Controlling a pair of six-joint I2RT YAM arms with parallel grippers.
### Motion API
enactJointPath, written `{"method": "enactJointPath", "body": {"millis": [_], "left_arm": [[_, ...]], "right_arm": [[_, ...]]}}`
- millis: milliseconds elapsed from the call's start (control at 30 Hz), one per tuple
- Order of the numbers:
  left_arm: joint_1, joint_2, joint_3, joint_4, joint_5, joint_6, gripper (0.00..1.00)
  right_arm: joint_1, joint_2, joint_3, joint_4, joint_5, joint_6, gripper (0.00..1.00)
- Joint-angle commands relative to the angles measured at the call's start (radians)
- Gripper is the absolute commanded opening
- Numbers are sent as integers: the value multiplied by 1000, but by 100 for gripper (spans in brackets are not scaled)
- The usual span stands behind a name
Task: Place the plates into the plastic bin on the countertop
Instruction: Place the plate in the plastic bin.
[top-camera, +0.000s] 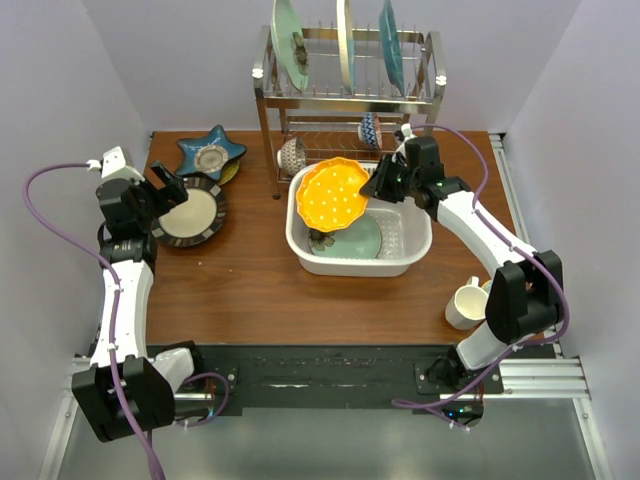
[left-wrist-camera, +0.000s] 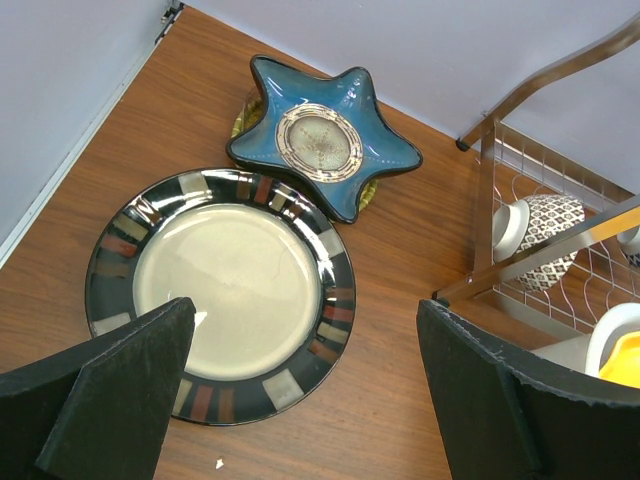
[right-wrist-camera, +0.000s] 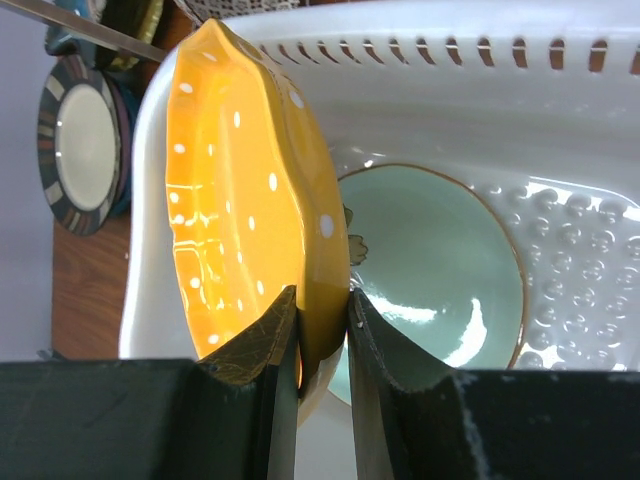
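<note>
The bin (top-camera: 360, 268) is hemmed by the rack (top-camera: 350, 100) at 12 o'clock; bare countertop (top-camera: 250, 290) is seen at its 6 o'clock. The scalloped, white-dotted orange plate (top-camera: 332, 195) is pinched at its rim by the right gripper (top-camera: 373, 189), tilted over the bin's 9 o'clock half above a pale green plate (top-camera: 364, 240). The left gripper (top-camera: 170, 190) is spread over a striped-rim plate (top-camera: 196, 213).

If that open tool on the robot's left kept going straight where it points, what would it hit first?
Most likely the wall behind the countertop, straight ahead of the left tool; the gap to it is unclear.
</note>
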Motion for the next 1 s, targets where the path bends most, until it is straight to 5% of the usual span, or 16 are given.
{"method": "enactJointPath", "body": {"millis": [0, 967], "left_arm": [[8, 0, 3, 43, 16, -4, 97], [10, 17, 5, 38, 25, -5, 97]], "right_arm": [[-3, -80, -16, 117, -74, 6, 0], [-7, -12, -201, 157, -111, -17, 0]]}}
